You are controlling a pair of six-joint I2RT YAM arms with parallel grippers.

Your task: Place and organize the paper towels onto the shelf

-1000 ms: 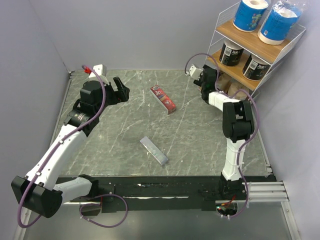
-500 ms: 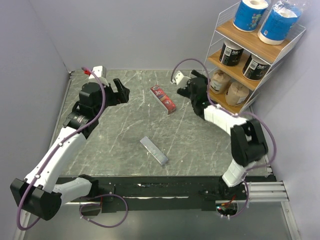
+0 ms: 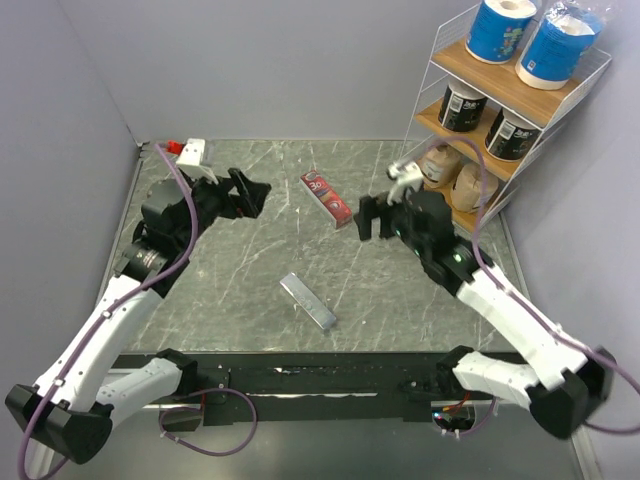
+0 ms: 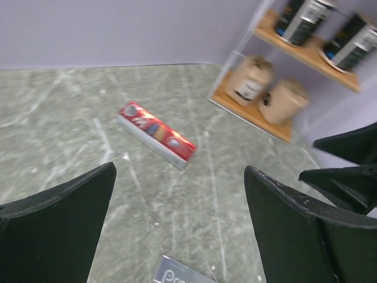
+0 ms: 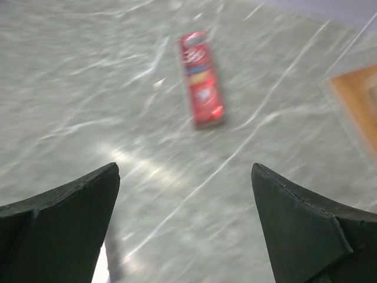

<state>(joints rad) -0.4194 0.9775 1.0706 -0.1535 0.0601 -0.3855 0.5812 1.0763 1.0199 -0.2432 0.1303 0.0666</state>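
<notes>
The white wire shelf stands at the back right. Two blue rolls stand on its top tier, two black rolls on the middle tier and two tan rolls on the bottom tier. The left wrist view shows the tan rolls and black rolls too. My right gripper is open and empty, left of the shelf and above the table; in its own view it faces a red packet on the table. My left gripper is open and empty at the back left.
A flat red packet lies at the table's back middle; it also shows in the left wrist view and the right wrist view. A grey bar lies mid-table. Grey walls close off the left, back and right.
My right arm has pulled away from the shelf's bottom tier and swung left and nearer, over the table. My left arm has shifted slightly; its gripper stays open.
</notes>
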